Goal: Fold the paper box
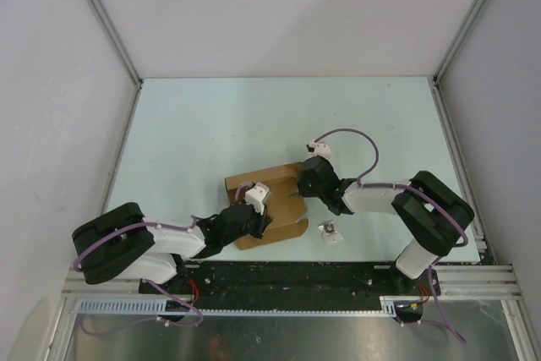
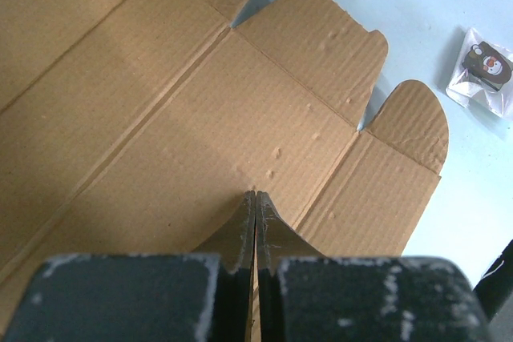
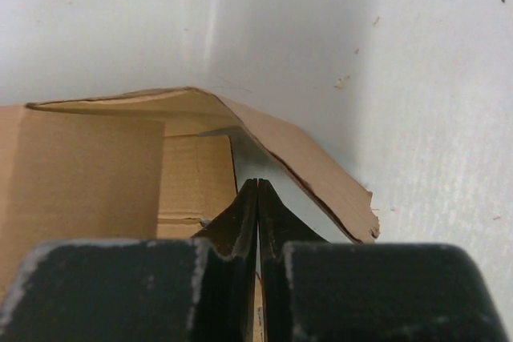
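Note:
The paper box (image 1: 287, 209) is a brown cardboard die-cut sheet lying mostly flat near the table's front middle. My left gripper (image 1: 263, 219) is shut, with its tips down on the sheet's inner panel (image 2: 160, 118); in the left wrist view the closed gripper (image 2: 255, 195) rests near a crease, with rounded flaps beyond it. My right gripper (image 1: 298, 185) is shut at the sheet's right edge. In the right wrist view the closed gripper (image 3: 257, 183) sits under a raised, torn-edged flap (image 3: 313, 164) of the box (image 3: 80, 174). Neither gripper visibly holds anything.
A tiny white-grey square packet (image 1: 330, 232) lies on the pale table right of the box; it also shows in the left wrist view (image 2: 485, 66). Grey walls and aluminium frame rails (image 1: 456, 166) enclose the table (image 1: 211, 124).

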Robot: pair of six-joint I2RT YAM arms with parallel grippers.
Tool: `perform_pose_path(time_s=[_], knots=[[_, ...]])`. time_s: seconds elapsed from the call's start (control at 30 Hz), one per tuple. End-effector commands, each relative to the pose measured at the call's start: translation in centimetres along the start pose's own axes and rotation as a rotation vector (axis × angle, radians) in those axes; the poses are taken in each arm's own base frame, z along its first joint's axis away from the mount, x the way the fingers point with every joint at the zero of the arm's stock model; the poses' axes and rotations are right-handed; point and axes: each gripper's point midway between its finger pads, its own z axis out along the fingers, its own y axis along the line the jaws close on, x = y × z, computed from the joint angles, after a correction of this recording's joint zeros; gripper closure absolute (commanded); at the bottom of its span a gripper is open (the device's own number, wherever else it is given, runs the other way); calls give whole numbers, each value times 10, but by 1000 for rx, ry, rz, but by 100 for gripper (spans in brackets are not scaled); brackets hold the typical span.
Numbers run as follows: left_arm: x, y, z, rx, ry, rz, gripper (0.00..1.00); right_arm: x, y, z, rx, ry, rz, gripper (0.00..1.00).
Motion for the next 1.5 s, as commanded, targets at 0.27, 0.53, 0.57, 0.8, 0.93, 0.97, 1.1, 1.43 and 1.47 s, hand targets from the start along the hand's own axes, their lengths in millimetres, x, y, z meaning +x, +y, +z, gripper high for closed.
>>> perform_pose_path(time_s=[0.27, 0.53, 0.57, 0.8, 0.93, 0.97, 1.1, 1.43, 1.47], knots=[[-2, -4, 4, 1, 5, -11, 100, -11, 39, -9, -168, -29, -28, 96], [-2, -4, 5, 1, 10, -7, 100, -1, 53, -5, -235, -6, -37, 96], [-2, -5, 5, 5, 8, -7, 100, 0, 54, -5, -239, -3, -35, 97], [-1, -5, 5, 4, 11, -5, 100, 14, 55, 1, -249, 36, -32, 96], [0, -4, 5, 1, 13, -6, 100, 21, 58, 3, -258, 52, -32, 96], [-1, -4, 5, 2, 12, -6, 100, 22, 57, 4, -256, 54, -34, 96], [1, -4, 4, 1, 15, -6, 100, 25, 58, 5, -263, 63, -34, 96], [0, -4, 5, 1, 15, -7, 100, 12, 39, -7, -167, 32, -82, 96], [0, -4, 5, 0, 13, -8, 100, 8, 35, -9, -142, 16, -89, 96]])
